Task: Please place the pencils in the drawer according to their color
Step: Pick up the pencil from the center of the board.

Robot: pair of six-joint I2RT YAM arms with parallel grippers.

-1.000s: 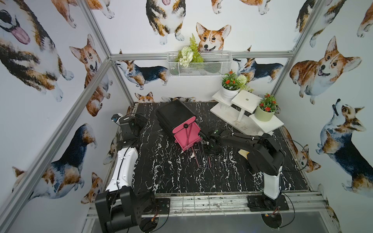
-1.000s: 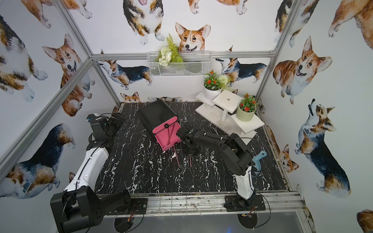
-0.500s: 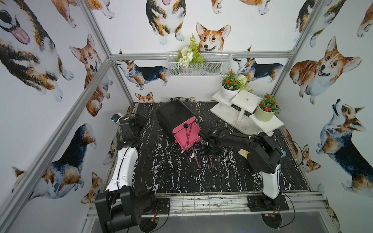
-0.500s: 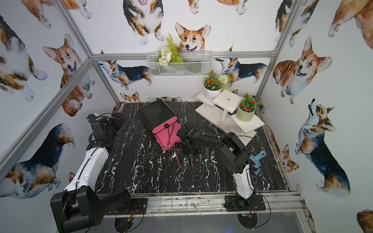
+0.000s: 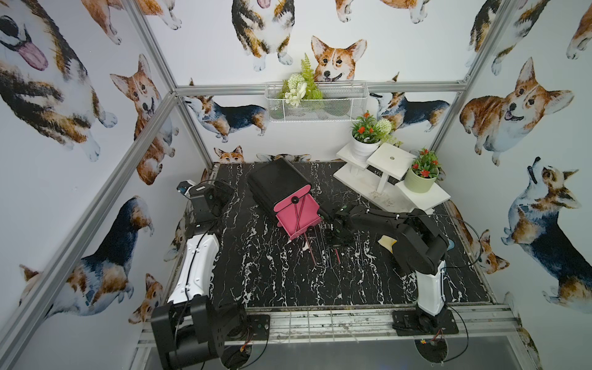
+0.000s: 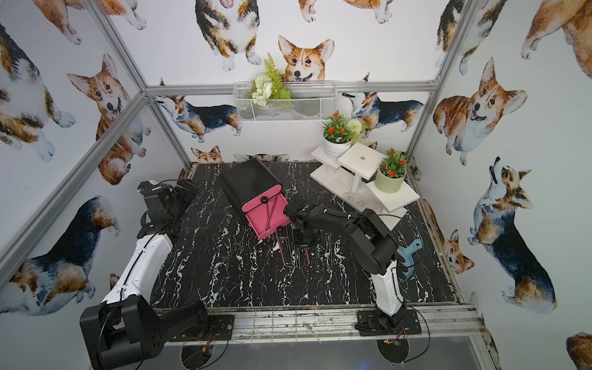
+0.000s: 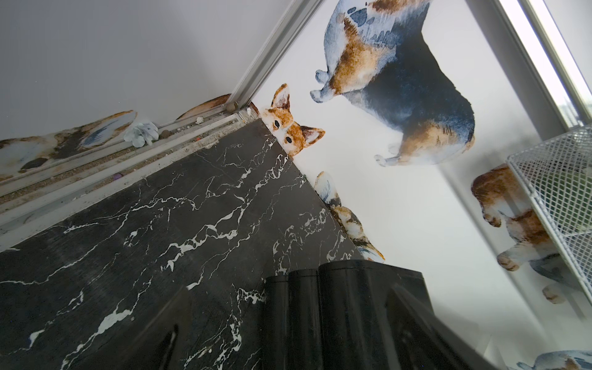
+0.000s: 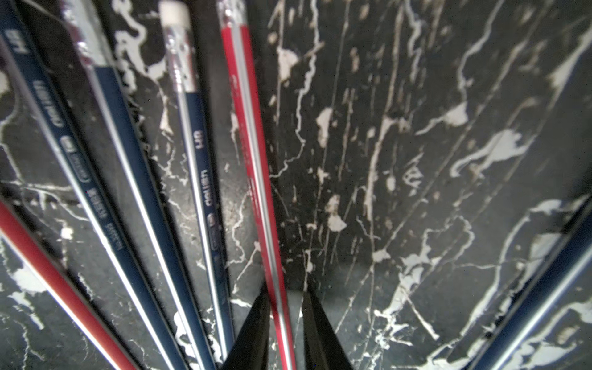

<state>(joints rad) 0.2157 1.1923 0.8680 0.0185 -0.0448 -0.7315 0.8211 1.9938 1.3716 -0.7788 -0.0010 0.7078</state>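
R gripper (image 8: 283,323) is low over the pencils (image 5: 310,251), which are fanned on the desk (image 5: 256,275) just in front of the drawer (image 5: 296,214); its pink tray stands out. Jaws are nearly together astride one red pencil (image 8: 253,160), but can't tell if the pinch is made. That pencil's long axis runs away from the drawer front, w/ the jaws across it. Dark blue pencils (image 8: 134,160) lie just beside, so there's a snag risk on the lift. L gripper (image 7: 288,298) is spread wide and empty off the drawer's other flank, so the R arm is nearer.
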